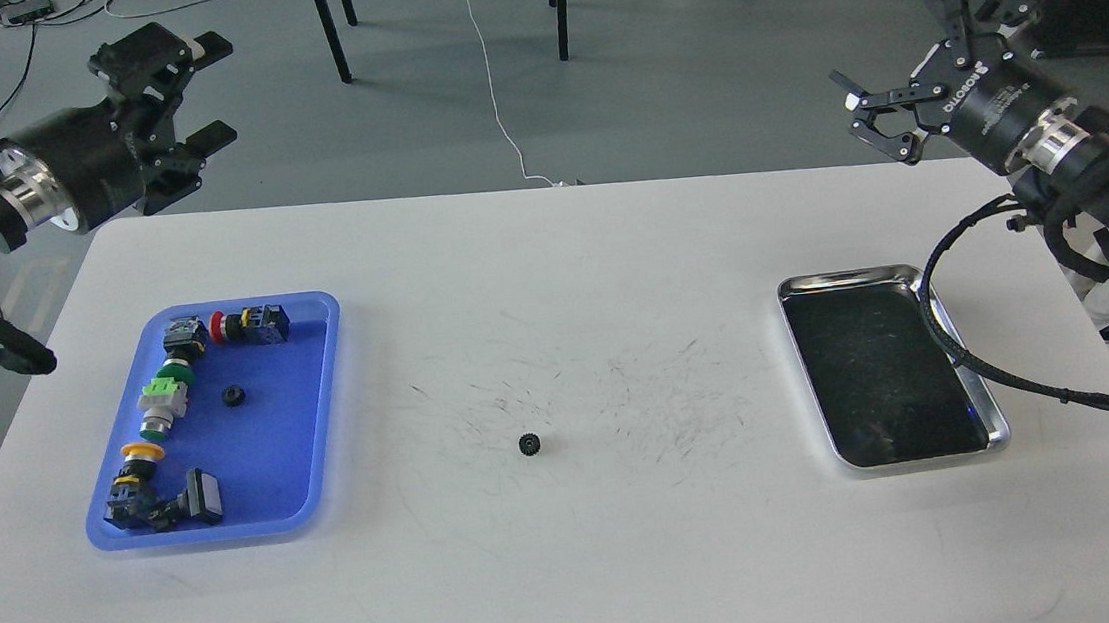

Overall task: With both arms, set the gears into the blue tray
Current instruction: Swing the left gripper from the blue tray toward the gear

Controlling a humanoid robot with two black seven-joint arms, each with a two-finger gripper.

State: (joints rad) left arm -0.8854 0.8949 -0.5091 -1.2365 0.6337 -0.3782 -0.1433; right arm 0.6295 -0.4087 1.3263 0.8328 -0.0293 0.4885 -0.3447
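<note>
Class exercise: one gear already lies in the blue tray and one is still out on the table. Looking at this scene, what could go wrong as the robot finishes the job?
1. The loose gear is tiny and lies flat on the white table; open fingers may nudge it rather than grip it.
2. The blue tray holds push-button switches and a gear; a low release could knock them.
3. The left gripper and right gripper both hang far from the loose gear, so either faces a long reach.
</note>
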